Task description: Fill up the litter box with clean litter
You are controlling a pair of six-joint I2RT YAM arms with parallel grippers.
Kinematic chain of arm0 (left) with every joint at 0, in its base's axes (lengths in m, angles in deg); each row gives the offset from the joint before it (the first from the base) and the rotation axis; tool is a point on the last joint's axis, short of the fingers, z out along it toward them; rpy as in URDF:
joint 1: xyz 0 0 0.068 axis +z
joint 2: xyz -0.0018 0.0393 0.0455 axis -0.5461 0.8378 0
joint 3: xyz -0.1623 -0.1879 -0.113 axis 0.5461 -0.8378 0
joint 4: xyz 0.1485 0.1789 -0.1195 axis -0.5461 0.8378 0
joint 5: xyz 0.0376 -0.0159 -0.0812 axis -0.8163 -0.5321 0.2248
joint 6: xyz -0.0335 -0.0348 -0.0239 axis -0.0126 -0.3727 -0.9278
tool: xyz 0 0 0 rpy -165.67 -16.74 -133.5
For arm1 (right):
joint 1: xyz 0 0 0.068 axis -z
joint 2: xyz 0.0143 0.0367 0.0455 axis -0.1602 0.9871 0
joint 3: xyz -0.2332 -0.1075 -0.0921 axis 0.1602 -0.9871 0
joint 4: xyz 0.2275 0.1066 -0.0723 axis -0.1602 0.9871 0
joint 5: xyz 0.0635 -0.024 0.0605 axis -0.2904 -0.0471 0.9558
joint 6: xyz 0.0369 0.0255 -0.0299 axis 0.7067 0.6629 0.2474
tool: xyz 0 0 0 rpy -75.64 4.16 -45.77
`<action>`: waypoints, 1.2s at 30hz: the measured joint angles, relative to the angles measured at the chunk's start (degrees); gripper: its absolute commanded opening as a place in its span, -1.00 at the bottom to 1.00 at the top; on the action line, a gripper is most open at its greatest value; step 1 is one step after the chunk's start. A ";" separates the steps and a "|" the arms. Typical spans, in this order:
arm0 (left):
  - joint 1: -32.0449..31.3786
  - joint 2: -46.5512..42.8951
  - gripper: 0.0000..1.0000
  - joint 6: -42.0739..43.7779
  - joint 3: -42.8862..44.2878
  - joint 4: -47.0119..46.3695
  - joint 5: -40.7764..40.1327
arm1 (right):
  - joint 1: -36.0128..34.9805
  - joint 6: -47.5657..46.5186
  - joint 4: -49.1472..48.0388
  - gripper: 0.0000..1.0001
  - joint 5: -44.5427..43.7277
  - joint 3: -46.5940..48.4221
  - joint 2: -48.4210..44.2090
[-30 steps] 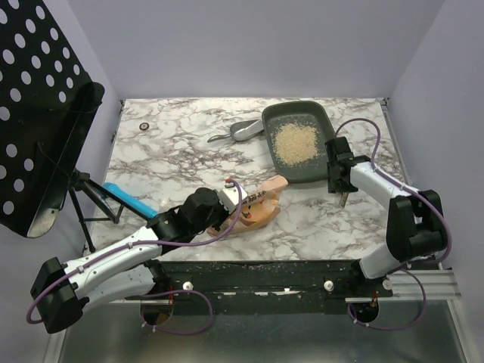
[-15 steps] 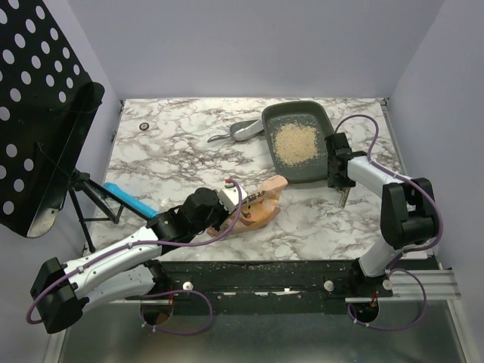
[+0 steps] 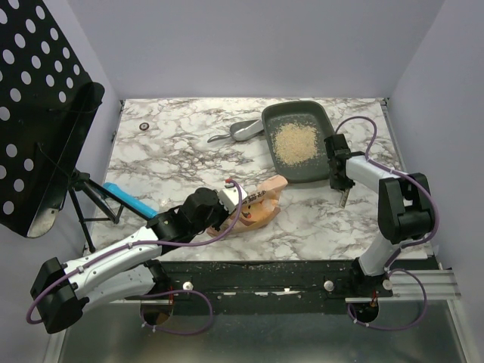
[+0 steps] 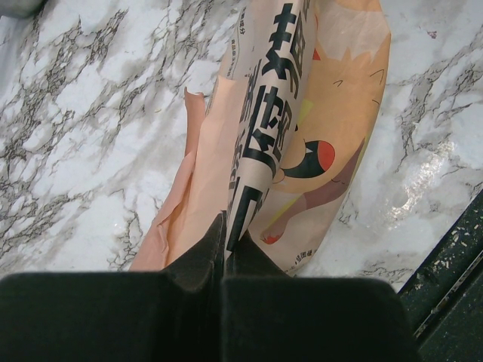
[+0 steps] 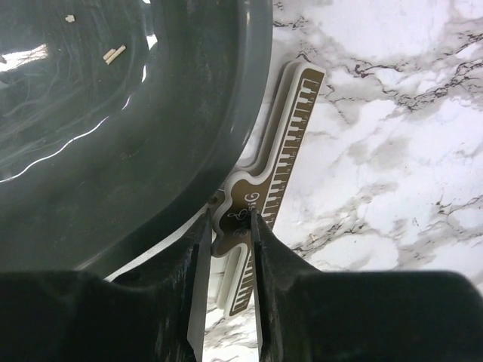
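The dark grey litter box sits at the back right of the marble table with a heap of pale tan clean litter in its middle. In the right wrist view its wall fills the left side. My left gripper is shut on the orange-tan litter bag, which lies slumped on the table; the left wrist view shows the jaws pinching a fold of the bag. My right gripper is at the box's right rim, its jaws close around a brown piano-key clip.
A small grey scoop lies left of the box. A blue object lies near the left edge by a tripod leg. A black perforated stand hangs over the left side. A small ring lies at the back left.
My right arm's elbow has swung inward and the gripper has shifted slightly toward the box's rim. The left arm and the bag have not moved.
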 measured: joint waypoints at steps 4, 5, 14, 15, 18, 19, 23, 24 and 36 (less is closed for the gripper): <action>0.00 0.00 -1.00 0.00 0.00 0.00 0.00 | -0.02 -0.24 -0.15 -0.68 -0.79 0.07 -0.02; 0.00 0.00 -1.00 0.00 0.00 0.00 0.00 | 0.00 -0.33 -0.15 -0.79 -1.27 0.20 -0.02; 0.00 0.00 -0.69 0.24 0.00 0.00 -0.02 | 0.02 -0.44 -0.13 -0.99 -2.51 0.44 -0.35; 0.00 0.00 -0.55 0.35 0.00 0.00 -0.04 | 0.02 -0.42 0.02 -0.99 -2.58 0.44 -0.61; 0.00 -0.31 -0.34 0.98 0.00 -0.66 -0.52 | 0.04 -0.35 0.39 -0.99 -2.67 0.17 -2.69; 0.00 -0.57 -0.25 1.03 0.00 -0.98 -0.59 | 0.04 -0.46 0.57 -0.99 -2.64 0.04 -3.85; 0.00 -1.77 -0.06 1.60 0.22 -1.73 -0.48 | 0.00 -0.28 1.09 -0.99 -2.89 -0.02 -9.46; 0.00 -1.99 -0.05 1.73 0.28 -1.90 -0.39 | -0.02 -0.31 1.31 -0.99 -2.99 -0.02 -10.82; 0.00 -2.25 0.01 2.29 3.93 -0.94 4.74 | -4.81 -2.12 7.08 -0.99 -3.78 1.27 -25.27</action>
